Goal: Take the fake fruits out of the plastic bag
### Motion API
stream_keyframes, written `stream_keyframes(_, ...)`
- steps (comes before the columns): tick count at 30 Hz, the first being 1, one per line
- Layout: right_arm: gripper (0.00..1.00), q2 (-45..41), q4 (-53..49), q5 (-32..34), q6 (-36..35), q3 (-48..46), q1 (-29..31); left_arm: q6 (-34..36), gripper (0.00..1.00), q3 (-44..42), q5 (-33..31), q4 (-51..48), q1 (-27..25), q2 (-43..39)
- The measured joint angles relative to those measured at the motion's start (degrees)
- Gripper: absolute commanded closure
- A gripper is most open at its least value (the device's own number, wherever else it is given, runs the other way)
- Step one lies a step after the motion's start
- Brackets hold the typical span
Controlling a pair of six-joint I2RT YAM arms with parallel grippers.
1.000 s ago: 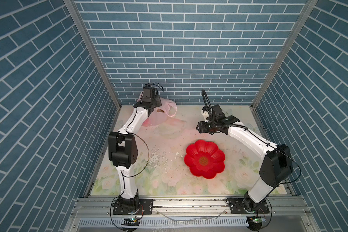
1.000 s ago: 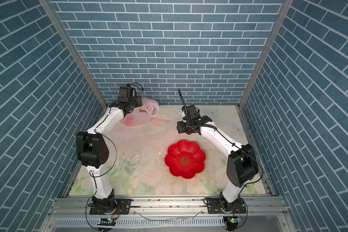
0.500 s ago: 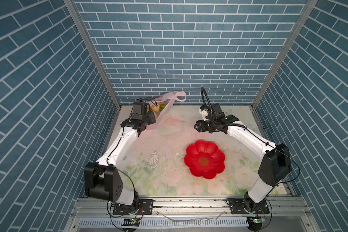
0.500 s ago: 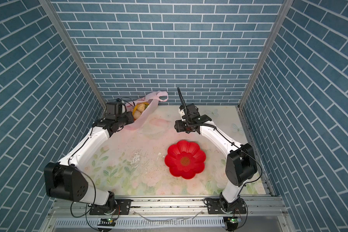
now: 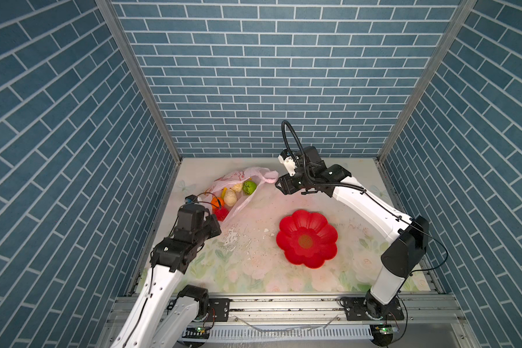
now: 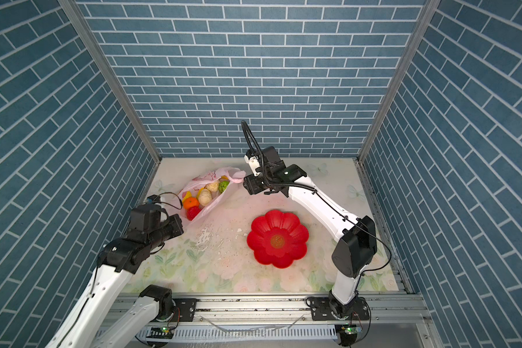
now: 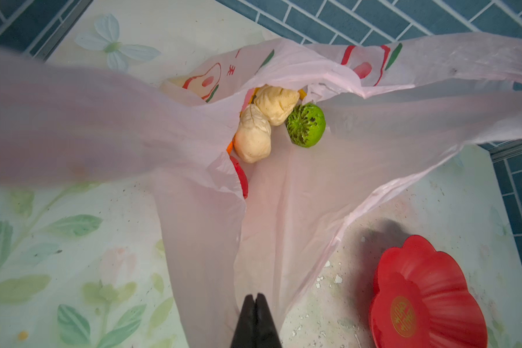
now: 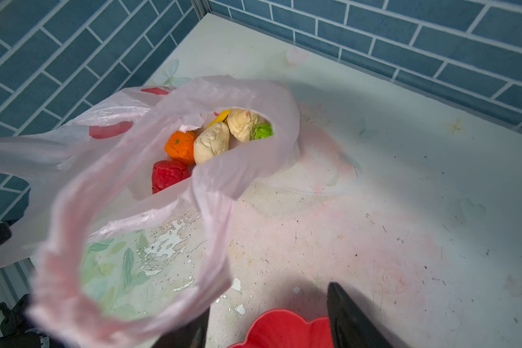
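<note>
My left claw (image 7: 256,297) is clamped on the bag (image 7: 329,180); my right claw (image 8: 268,298) gapes open (handle loop (image 8: 59,229) just beside it). I'd hold the mouth taut and reach the fruits (image 8: 211,142) slowly.

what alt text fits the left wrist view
A shut claw pinches a pale pink plastic bag, open to show two cream fruits, a green fruit and the edge of a red fruit. A red flower-shaped bowl sits beside the bag on the floral table.
</note>
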Motion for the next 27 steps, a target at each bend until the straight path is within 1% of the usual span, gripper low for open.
stream_keyframes(4,0.36,0.1,-3.2,0.7,-1.4,3.0,0.8,-2.1,1.0,0.0,-0.4,-6.2,-0.1,-8.0)
stream_keyframes(7,0.35,0.0,-6.0,1.2,-2.1,4.8,1.3,-3.7,1.0,0.0,-0.3,-9.7,-0.3,-11.4)
stream_keyframes(15,0.36,-0.1,-14.2,3.2,-4.0,12.7,1.9,-6.9,1.0,1.5,0.6,-17.5,-0.4,-13.6)
stream_keyframes(18,0.38,-0.1,-16.1,3.1,-4.0,17.0,2.8,-8.0,1.0,1.5,1.1,-19.3,-0.4,-13.7)
stream_keyframes(20,0.4,0.8,-18.3,3.0,-4.2,22.3,4.5,-8.6,1.0,1.5,1.4,-20.0,-0.4,-13.7)
stream_keyframes(21,0.43,1.6,-19.0,3.0,-4.3,25.0,5.5,-8.7,1.0,1.5,1.6,-20.3,-0.4,-13.7)
stream_keyframes(25,0.57,7.4,-21.2,1.3,-4.5,37.4,11.5,-9.3,1.0,2.5,1.7,-22.3,-0.4,-13.3)
stream_keyframes(27,0.66,10.7,-21.8,-0.3,-4.4,40.7,14.3,-9.5,1.0,3.2,1.6,-23.0,-0.4,-13.3)
